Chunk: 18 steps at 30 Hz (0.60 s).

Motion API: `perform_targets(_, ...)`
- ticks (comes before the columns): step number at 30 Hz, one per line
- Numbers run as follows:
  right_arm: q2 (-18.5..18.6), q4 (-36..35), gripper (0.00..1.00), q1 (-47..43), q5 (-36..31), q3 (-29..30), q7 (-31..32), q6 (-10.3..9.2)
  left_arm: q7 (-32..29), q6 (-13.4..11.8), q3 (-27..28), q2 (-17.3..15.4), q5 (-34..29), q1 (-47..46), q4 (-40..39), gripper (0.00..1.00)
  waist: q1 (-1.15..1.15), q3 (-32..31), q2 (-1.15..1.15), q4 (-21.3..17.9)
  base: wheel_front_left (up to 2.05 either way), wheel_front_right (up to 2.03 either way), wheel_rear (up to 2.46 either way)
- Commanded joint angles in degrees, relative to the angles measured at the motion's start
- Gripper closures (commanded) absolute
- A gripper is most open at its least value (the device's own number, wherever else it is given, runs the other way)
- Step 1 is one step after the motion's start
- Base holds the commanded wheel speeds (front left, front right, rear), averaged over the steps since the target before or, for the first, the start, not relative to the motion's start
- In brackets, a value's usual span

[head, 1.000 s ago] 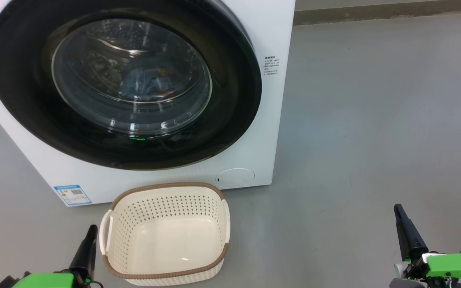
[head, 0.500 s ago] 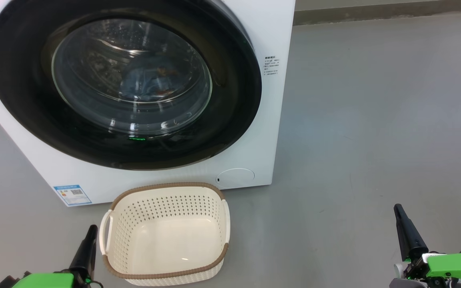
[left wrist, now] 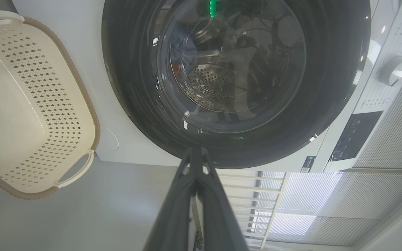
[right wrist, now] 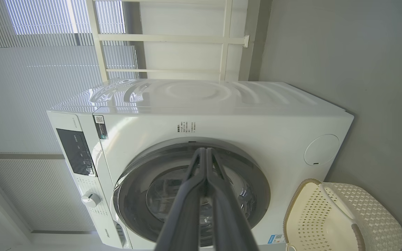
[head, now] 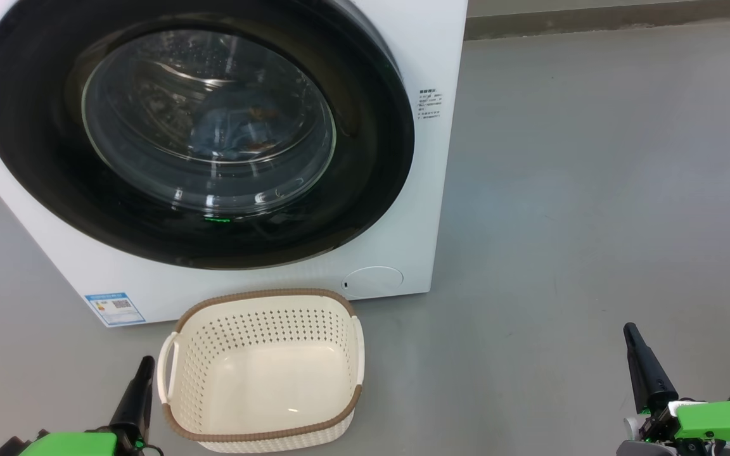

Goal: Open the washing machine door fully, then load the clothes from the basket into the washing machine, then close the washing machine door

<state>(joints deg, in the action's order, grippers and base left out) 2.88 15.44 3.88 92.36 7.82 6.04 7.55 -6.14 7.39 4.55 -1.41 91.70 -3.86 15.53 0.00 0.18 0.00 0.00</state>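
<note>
Head view: a big white boxy front-loading washing machine (head: 428, 190) stands on a plain grey floor (head: 593, 190). Its large round glossy black door (head: 365, 190), with a bulging clear glass window, lies shut flat against the machine's front. Behind the glass, inside the machine's drum, sit the light blue clothes (head: 232, 130) with orange flecks. A small cream-white perforated plastic basket (head: 263, 329) with a brown woven-look rim stands on the floor just in front of the machine, below the door, its bare bottom showing. A small blue label sticker (head: 115, 308) sits low on the machine's front, and a round white cover flap (head: 372, 282) sits low at the opposite corner. The left gripper (head: 146, 364) hangs near the basket, apart from the machine, its two dark fingers pressed together on nothing. The right gripper (head: 632, 335) hangs well away from the machine, its fingers also together and holding nothing.

Left wrist view: the joined fingers point at the door's lower black rim without touching it. A white control knob (left wrist: 396, 70) and a dark control panel (left wrist: 356, 134) show on the machine's front.

Right wrist view: the joined fingers point at the closed door from a distance, with pale window blinds (right wrist: 30, 69) behind the machine.
</note>
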Motion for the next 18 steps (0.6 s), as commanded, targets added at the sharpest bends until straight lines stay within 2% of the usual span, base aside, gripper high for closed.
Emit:
perform_targets(1,0.1,-1.4,1.0,2.3,-0.2,-1.3,0.4,-0.06,-0.4,0.1,2.0,-1.5,0.5,-2.3,-1.5,1.0,0.0,0.0,0.0,0.0,0.0,0.0,0.0)
perform_targets(18,0.0,-1.4,1.0,2.3,-0.2,-1.3,0.4,-0.06,-0.3,0.1,2.0,-1.5,0.5,-2.3,-1.5,1.0,0.0,0.0,0.0,0.0,0.0,0.0,0.0)
